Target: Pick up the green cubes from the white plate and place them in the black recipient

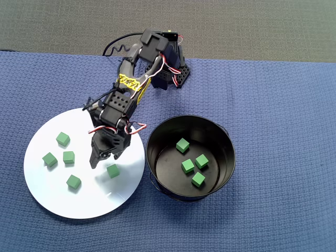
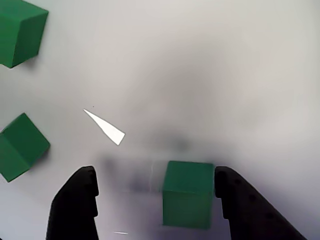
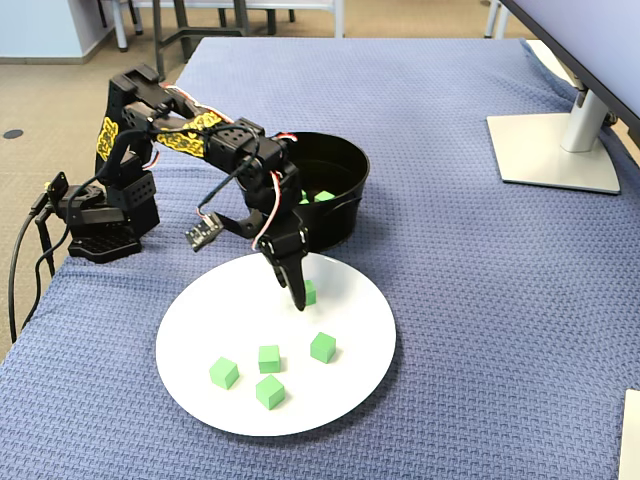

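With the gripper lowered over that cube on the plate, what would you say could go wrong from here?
1. In the wrist view the cube sits off-centre between the open fingers, against the right one. Closing may push or twist it out rather than clamp it.
2. The plate looks glossy, so a nudged cube could slide.
3. The pot has tall walls close beside the gripper; a low carry might hit its rim.

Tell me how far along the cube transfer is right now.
Nearly half done. Four green cubes already lie in the black recipient. In hand: the gripper is down on the white plate with its jaws open around a fifth cube, not yet closed on it. Four other cubes wait on the plate.
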### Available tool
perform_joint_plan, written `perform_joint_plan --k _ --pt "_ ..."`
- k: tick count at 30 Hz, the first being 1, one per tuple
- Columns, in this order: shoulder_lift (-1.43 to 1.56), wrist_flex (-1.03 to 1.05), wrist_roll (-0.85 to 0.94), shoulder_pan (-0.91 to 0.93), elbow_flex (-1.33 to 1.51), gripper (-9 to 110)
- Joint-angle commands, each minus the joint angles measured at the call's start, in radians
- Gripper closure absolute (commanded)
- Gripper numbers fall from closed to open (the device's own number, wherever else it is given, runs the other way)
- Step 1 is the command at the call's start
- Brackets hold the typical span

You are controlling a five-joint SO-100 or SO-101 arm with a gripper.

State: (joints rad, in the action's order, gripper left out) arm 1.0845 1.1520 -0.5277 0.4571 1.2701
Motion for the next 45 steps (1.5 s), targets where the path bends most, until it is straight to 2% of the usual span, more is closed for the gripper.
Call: perform_joint_plan --k 1,23,27,45 --pt "-0.018 0.025 0.003 -0.002 -0.118 78" --pt "-0.041 0.067 0.018 -0.075 -0.117 78" --pt "-0.06 0.08 0.012 -0.072 -0.149 84" --pt "-0.14 0.083 0.043 -0.054 -0.245 82"
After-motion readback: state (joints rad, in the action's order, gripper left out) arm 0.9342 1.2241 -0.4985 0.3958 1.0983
